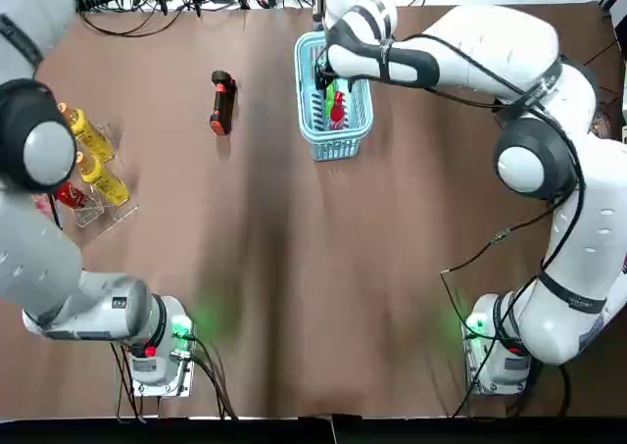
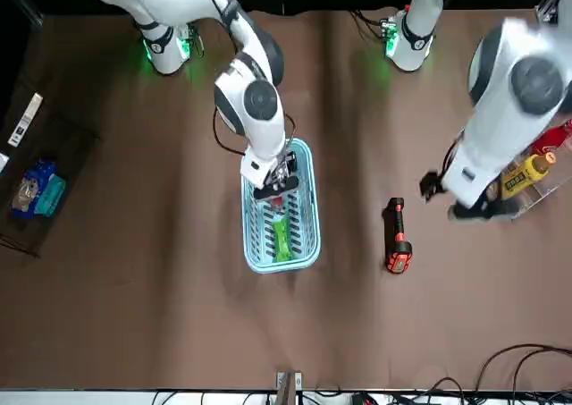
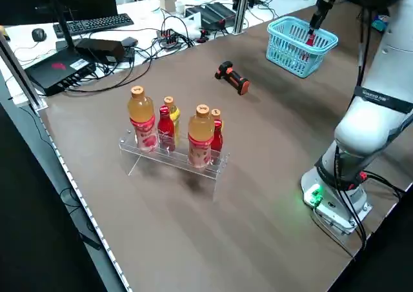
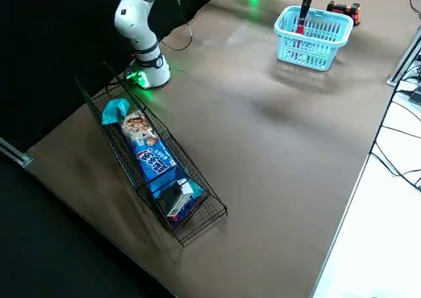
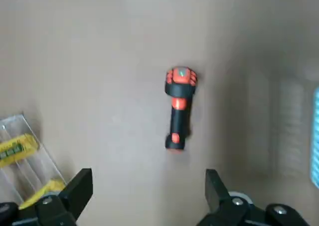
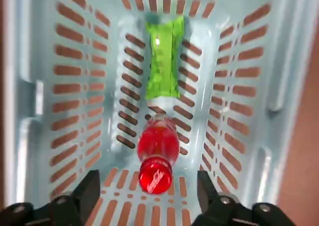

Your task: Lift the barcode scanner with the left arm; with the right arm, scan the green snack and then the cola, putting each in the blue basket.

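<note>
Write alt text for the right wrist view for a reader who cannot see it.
The right gripper, fingers open, looks down into the blue basket. Inside are a red cola bottle, cap toward the camera, and a flat green snack beyond it.

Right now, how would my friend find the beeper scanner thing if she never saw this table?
Find the blue basket near the far edge of the brown table. Between it and the rack of bottles, the barcode scanner lies flat, alone on the tabletop. It is the only black-and-orange thing, a stubby handle with a fat head.
</note>
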`<state>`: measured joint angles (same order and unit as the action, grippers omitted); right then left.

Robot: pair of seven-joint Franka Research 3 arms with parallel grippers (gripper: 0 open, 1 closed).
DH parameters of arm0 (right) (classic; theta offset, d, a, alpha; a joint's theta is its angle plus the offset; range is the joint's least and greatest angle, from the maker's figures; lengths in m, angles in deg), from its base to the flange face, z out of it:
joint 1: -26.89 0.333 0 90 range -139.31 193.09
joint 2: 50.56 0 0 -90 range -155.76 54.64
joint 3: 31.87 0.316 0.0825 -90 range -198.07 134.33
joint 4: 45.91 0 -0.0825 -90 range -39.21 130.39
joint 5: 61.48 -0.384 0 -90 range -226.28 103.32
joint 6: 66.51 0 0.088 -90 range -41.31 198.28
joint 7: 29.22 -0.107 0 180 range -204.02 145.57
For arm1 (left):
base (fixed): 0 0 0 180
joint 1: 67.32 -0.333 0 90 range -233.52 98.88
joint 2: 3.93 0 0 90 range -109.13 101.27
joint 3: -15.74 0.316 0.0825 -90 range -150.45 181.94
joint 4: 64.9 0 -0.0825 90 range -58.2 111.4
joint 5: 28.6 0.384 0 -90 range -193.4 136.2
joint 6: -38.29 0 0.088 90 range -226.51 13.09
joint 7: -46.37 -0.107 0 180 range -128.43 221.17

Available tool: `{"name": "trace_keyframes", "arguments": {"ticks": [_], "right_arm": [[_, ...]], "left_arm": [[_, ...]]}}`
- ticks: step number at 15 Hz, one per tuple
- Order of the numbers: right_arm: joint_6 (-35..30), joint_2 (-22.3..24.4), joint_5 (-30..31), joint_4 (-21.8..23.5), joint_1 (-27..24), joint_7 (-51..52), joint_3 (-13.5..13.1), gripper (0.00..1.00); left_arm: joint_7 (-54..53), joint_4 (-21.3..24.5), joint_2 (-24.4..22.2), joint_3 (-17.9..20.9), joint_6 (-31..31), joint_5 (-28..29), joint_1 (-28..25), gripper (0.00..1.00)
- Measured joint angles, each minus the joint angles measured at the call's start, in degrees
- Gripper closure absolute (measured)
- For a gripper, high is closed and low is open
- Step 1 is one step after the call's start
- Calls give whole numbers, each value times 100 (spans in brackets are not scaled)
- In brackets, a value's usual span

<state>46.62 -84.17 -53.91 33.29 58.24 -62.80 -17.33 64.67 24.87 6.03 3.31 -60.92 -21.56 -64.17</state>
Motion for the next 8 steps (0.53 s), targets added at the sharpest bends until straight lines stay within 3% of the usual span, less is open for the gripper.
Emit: {"name": "trace_keyframes", "arguments": {"ticks": [1, 4, 8], "right_arm": [[-157, 161, 0, -23, -17, -2, -3, 4], [-700, 718, 1, -56, -249, -16, -40, 4], [-1591, 1401, 3, -57, -1300, 729, -70, 4]], "left_arm": [[-185, -1, -251, 219, 286, -294, 139, 0], [-600, 7, -937, 565, 926, -751, 240, 0], [-659, 90, -1213, 599, 1086, -778, 248, 0]]}}
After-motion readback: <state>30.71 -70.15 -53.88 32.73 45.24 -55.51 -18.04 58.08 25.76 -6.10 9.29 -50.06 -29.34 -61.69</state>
